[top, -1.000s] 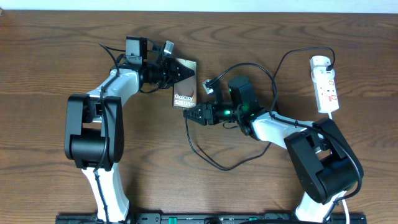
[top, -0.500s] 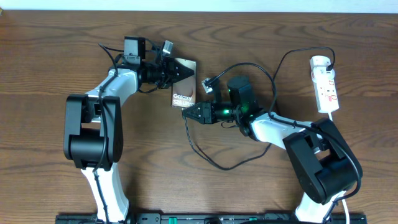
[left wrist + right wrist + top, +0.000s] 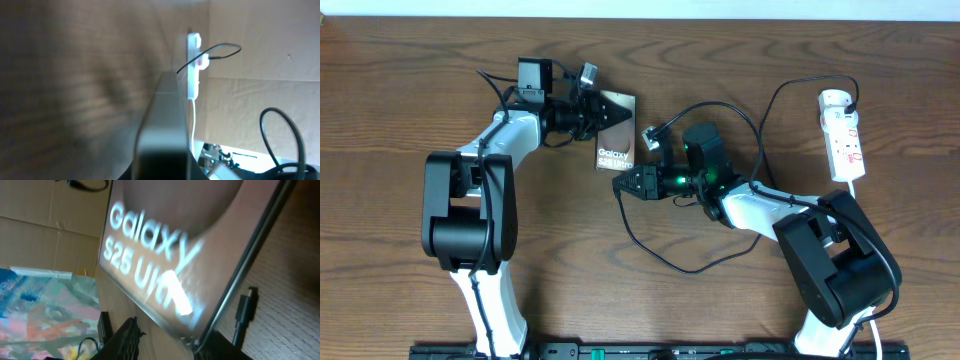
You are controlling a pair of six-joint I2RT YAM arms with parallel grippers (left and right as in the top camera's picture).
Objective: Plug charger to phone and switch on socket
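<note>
Across the wooden table [image 3: 400, 60], the socket [image 3: 843, 135] waits far right. At centre, your left gripper [image 3: 604, 113] pinches the tilted phone [image 3: 616, 150], and your right gripper [image 3: 621, 183] is clear of the charger [image 3: 244, 310], its tip just beside the phone's near edge. Grip the charger, square it up, then push gently.

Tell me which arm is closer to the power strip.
Right. The right arm sits just below the power strip; the left arm is far across the table, at the phone.
</note>
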